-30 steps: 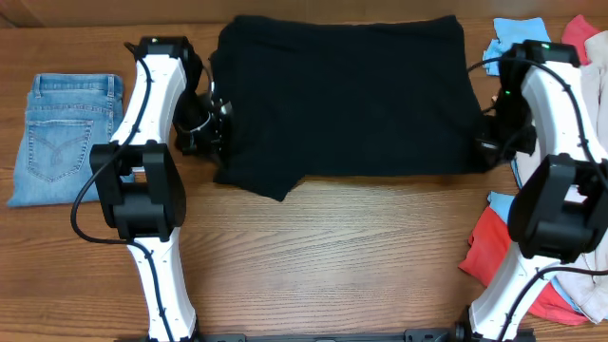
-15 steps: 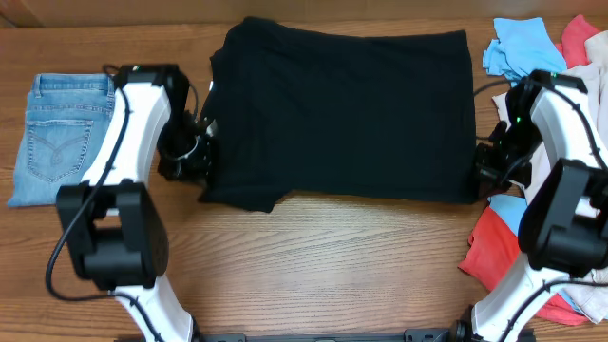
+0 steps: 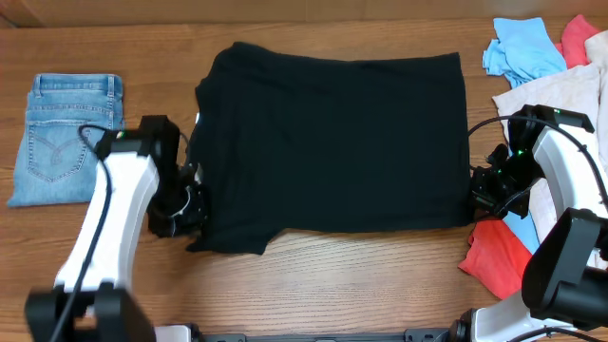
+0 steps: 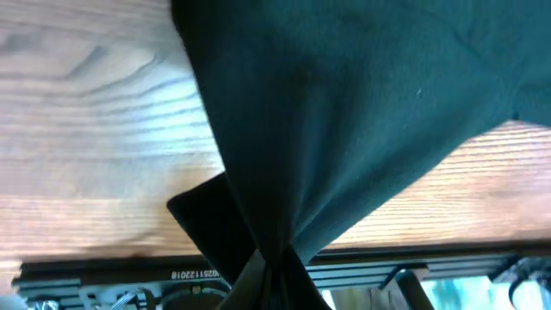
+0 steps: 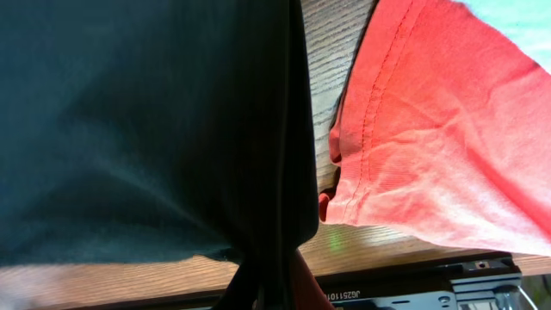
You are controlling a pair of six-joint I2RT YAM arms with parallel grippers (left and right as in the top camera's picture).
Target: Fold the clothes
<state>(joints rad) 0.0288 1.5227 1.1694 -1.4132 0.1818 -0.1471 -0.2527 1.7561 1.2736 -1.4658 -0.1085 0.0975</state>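
Left hand: clamped on the near-left part of the black T-shirt; in the left wrist view the cloth gathers into a tight pinch between the fingers.
Right hand: closed on the shirt's near-right edge, with cloth bunched into its grip in the right wrist view; a coral garment lies just beside it.
Near hem: roughly straight between the two hands, with a loose flap hanging nearer at the left corner.
Shirt position: spread out in the middle of the worktop, its near side held up off the table.
Key relation: the shirt's long axis runs left to right and each hand holds its own end, so the cloth spans between both hands. Neither arm is nearer, and I judge that a fold would carry the near edge toward the far edge.
Far side: the far hem lies flat and nothing holds it.
Beyond: folded jeans at the left; light blue and cream garments heaped at the far right.
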